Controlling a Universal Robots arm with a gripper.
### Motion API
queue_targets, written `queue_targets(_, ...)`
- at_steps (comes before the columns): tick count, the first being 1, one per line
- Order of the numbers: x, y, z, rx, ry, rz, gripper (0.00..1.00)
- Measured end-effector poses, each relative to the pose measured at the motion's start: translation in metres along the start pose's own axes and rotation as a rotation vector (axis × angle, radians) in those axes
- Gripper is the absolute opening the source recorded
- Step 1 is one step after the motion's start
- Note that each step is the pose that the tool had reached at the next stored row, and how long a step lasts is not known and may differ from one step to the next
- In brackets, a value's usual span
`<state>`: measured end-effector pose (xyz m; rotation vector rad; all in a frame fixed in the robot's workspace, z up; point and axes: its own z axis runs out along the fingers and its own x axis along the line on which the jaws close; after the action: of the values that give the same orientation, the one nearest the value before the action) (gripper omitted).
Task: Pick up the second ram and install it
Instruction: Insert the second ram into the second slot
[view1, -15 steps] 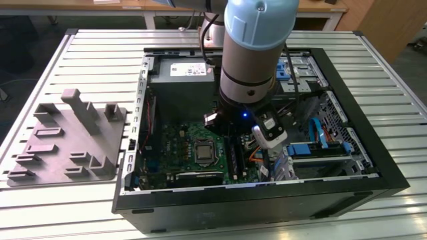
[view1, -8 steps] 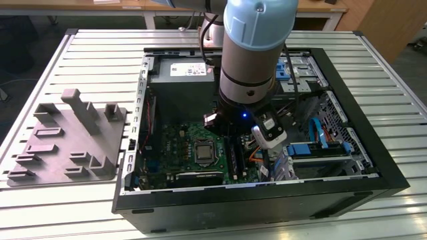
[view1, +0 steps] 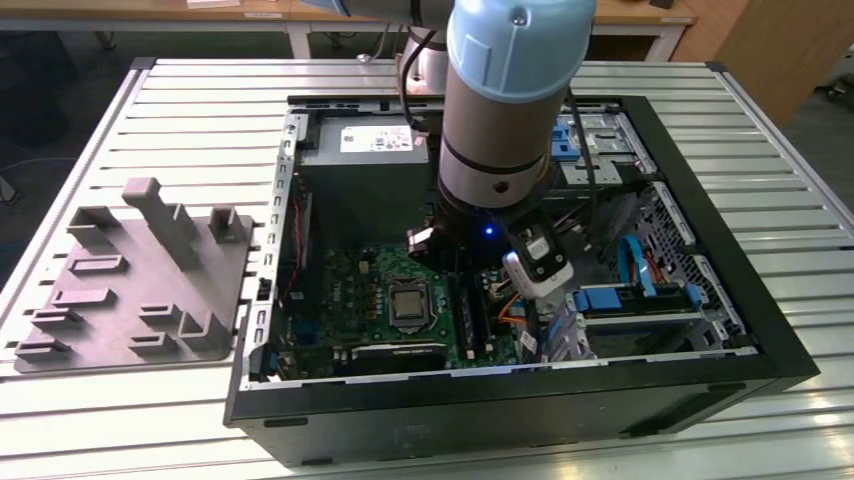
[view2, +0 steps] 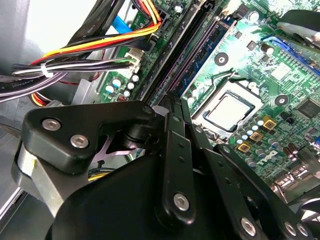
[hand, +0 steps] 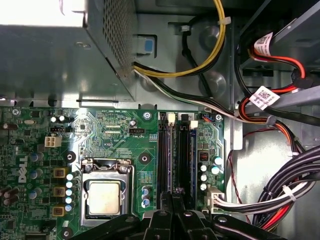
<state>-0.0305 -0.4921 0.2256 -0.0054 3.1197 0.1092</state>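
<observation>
One claw (hand: 172, 202), fingers pressed together, bears on the second ram (hand: 174, 150) standing edge-down in its motherboard (hand: 115, 130) slot, presumably to seat it squarely between the latches.

An open black computer case (view1: 694, 250) (green motherboard (view1: 350, 290) inside) sits centre frame; a grey fixture (view1: 134, 290) lies at left on the table (view1: 200, 110).
</observation>
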Motion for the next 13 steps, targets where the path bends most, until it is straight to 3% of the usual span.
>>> queue_targets(13, 0.0005, -0.0002, 0.0031, 0.0002, 0.0001, 0.000, 0.11)
